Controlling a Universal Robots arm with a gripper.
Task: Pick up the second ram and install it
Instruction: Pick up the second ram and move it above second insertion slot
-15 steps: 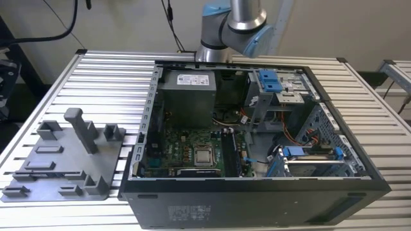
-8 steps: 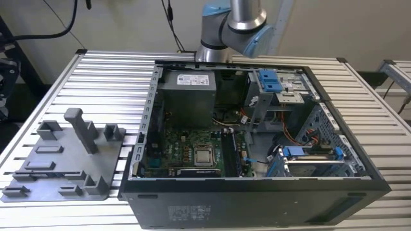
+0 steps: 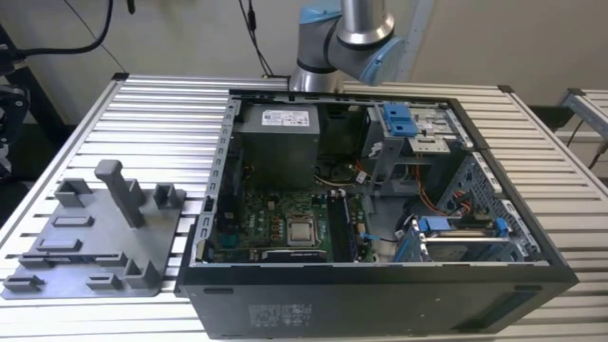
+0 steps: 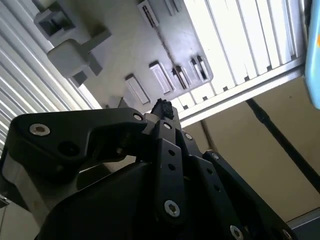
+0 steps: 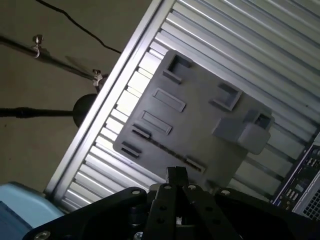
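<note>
**Nearest, in both wrist views:** the black gripper (image 5: pixel 176 172) (image 4: pixel 162 107). Its fingertips are drawn together to a narrow point, and we see nothing between them. It hangs above the grey tray (image 5: pixel 200 125).

**Beyond it:** the tray lies flat on the slatted table (image 5: pixel 240 45).

**In the exterior view:** here we also see the tray's tall post (image 3: pixel 122 192) upright, the open computer case (image 3: pixel 380 292) just beside the tray on the exterior view's right, and the arm (image 3: pixel 347 43) behind the case.

**On the tray:** the second ram (image 3: pixel 339 226) seems to be a dark slim stick seated on edge. It sits in the slotted holders on the tray's near part in the exterior view. Its long axis runs from left to right in that view.
</note>
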